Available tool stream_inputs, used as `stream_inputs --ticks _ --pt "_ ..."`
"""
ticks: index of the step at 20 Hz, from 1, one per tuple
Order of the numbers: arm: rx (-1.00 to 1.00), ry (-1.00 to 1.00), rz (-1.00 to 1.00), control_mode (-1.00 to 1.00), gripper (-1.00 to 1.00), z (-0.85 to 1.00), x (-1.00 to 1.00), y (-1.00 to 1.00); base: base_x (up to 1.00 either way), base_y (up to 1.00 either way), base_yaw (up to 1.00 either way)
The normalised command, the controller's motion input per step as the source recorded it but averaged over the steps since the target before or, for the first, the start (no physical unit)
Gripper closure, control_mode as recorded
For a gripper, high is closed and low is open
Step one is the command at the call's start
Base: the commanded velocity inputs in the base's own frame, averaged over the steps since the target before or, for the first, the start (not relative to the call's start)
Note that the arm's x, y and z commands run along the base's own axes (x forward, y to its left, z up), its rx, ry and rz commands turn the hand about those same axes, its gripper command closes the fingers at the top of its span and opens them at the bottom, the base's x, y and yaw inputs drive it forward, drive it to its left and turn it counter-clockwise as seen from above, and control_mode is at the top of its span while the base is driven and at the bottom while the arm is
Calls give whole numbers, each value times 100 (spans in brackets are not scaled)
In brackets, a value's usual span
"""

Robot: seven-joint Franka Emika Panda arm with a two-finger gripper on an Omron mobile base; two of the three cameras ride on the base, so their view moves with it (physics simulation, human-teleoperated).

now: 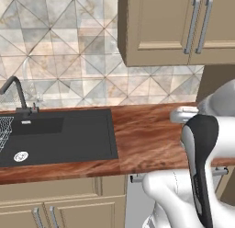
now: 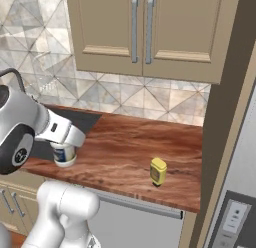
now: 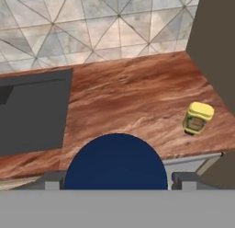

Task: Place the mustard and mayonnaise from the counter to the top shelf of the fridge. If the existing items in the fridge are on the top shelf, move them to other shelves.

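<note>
counter (image 2: 130, 142), mustard (image 2: 158, 171), mayonnaise (image 2: 64, 153)

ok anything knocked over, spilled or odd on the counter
Nothing stands out. The mustard stands upright on the counter, near its front edge, with no spill around it. The mayonnaise is upright too, held in the gripper, its dark lid between the fingertips.

Bare counter (image 2: 130, 142) lies open between the held mayonnaise (image 2: 64, 153) and the mustard (image 2: 158, 171) — well apart; overhead, wall cabinets (image 2: 145, 32) cap the clearance, and a dark side panel (image 2: 225, 117) closes off the right.
</note>
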Motion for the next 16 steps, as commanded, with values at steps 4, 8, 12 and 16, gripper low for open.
stream_inputs --ticks 4,8,12,16 --pt "0 0 0 -100 100 9 -16 2 0 0 0" --pt "0 0 0 100 100 0 0 0 -33 -6 2" --pt "0 0 0 100 100 0 0 0 -100 -33 0" --pt "0 0 0 100 100 0 0 0 -97 -88 0"
